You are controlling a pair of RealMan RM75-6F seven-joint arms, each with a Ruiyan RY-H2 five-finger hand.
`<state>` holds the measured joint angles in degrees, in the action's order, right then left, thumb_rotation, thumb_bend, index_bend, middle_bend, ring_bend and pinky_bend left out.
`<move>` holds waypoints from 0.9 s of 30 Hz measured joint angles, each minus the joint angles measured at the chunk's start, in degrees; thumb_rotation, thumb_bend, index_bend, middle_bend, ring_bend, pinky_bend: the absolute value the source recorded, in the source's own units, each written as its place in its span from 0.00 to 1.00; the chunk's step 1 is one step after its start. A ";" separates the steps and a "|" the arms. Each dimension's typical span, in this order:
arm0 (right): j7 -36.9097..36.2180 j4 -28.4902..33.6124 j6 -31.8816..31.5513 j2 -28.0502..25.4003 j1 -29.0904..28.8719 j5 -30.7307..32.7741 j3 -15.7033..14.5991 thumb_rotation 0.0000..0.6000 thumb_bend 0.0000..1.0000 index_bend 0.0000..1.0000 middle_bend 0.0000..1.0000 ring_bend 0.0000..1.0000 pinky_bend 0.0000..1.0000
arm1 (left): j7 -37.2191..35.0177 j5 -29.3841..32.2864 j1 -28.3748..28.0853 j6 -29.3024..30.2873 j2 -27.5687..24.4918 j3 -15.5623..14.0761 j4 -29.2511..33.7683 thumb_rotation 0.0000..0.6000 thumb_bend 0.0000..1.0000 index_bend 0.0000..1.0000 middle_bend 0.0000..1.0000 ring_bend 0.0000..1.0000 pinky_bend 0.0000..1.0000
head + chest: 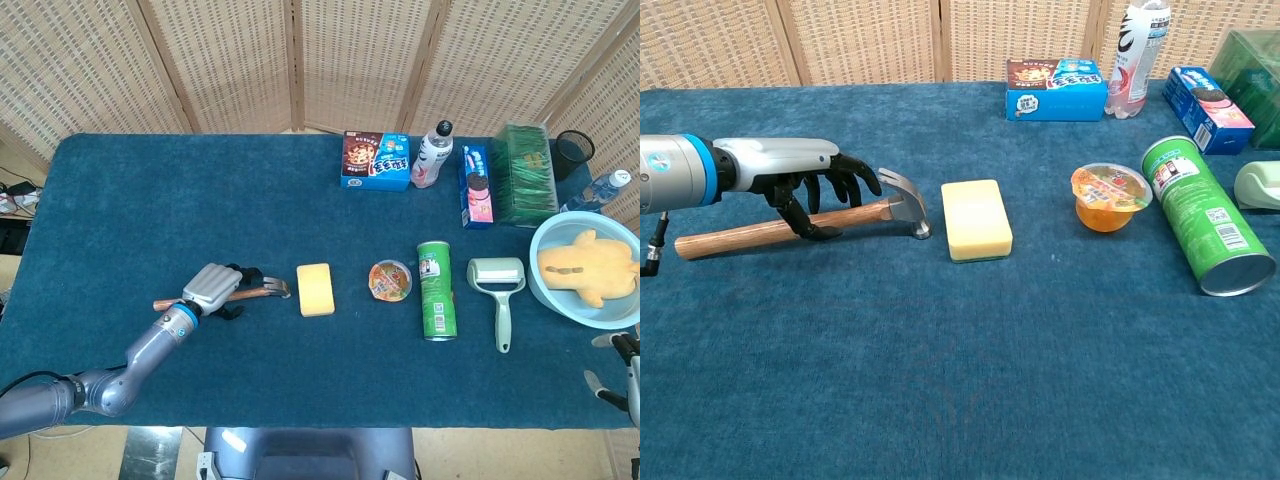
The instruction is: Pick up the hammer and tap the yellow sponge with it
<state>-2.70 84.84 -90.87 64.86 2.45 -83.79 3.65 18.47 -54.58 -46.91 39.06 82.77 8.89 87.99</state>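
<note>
Blue cloth table (pixel 150 190) before wicker screens (pixel 230 60) — left hand (pixel 805 180), fingers apart, over hammer (pixel 790 222).

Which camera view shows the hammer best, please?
The chest view: the hammer lies large and close there, its wooden handle and metal head clear, with the left hand curled over the handle near the head. In the head view the hammer is small and the hand covers the middle of its handle.
</note>
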 measured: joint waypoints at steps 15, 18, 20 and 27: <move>-2.71 -0.22 -0.64 0.01 1.36 0.49 -0.04 1.00 0.25 0.41 0.42 0.46 0.40 | 1.68 2.01 -3.02 -2.50 -0.03 -4.12 -1.52 1.00 0.66 0.30 0.33 0.31 0.49; -4.20 -0.56 -1.14 0.15 1.89 0.21 -0.24 1.00 0.25 0.41 0.42 0.46 0.41 | 3.27 3.95 -4.10 -3.07 0.51 -5.09 -2.54 1.00 0.68 0.35 0.37 0.36 0.53; -4.63 -0.84 -1.55 0.22 2.32 0.15 -0.31 1.00 0.25 0.41 0.43 0.46 0.41 | 3.78 5.28 -4.56 -2.28 1.14 -5.40 -2.94 1.00 0.69 0.42 0.42 0.40 0.56; -5.18 -1.14 -2.54 0.23 2.86 -0.38 -0.10 1.00 0.25 0.41 0.43 0.46 0.41 | 5.03 4.95 -4.58 3.72 2.64 -5.47 -3.04 1.00 0.72 0.62 0.58 0.55 0.67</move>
<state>-7.89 83.70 -93.41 65.09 5.31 -84.16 3.55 23.49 -49.63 -51.49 42.78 85.41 3.42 84.95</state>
